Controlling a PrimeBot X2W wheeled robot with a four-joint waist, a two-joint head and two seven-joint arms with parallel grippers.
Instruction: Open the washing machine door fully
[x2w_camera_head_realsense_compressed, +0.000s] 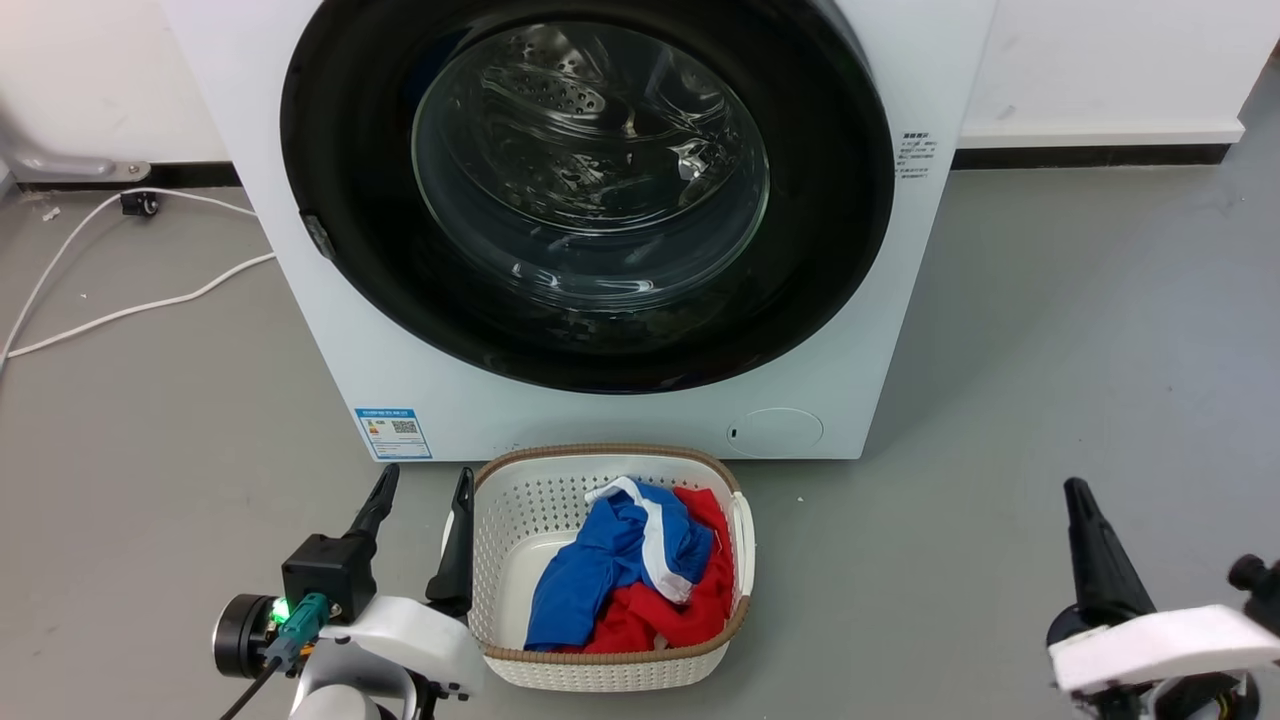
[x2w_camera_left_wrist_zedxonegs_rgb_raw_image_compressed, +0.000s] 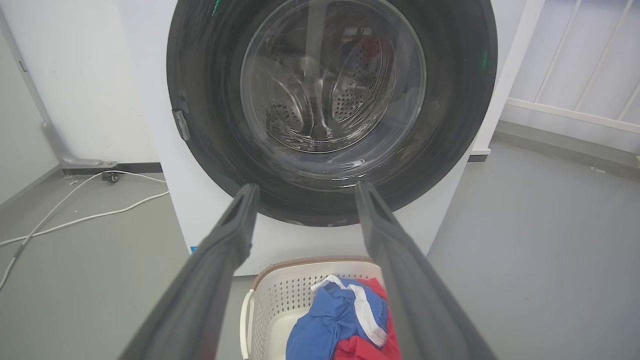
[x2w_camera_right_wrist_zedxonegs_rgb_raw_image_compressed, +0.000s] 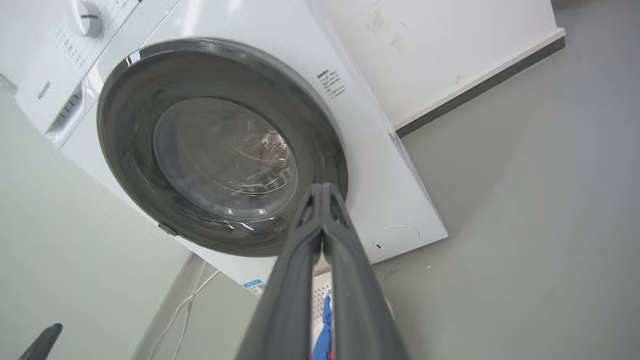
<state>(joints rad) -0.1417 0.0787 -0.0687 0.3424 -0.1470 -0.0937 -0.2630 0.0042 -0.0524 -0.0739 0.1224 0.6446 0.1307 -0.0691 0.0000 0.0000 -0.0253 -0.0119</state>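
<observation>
Faced the washing machine door (x2w_camera_head_realsense_compressed: 585, 190), shut flush on the washing machine (x2w_camera_head_realsense_compressed: 330, 330), grey tab (x2w_camera_head_realsense_compressed: 318, 235) on its left rim. Sat nearer that tab with the left gripper (x2w_camera_head_realsense_compressed: 425, 472), 2 fingers spread; held the right gripper (x2w_camera_right_wrist_zedxonegs_rgb_raw_image_compressed: 324, 187) pressed together.

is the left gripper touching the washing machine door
Apart. In the head view the left gripper sits low beside the laundry basket, with the washing machine's white front showing between it and the door.

Both grippers held low, long dark fingers pointing forward.
The left gripper (x2w_camera_head_realsense_compressed: 424, 480) sits at lower left with its fingers spread apart; the right gripper (x2w_camera_head_realsense_compressed: 1080, 495) sits at lower right, fingers pressed together, holding nothing.
</observation>
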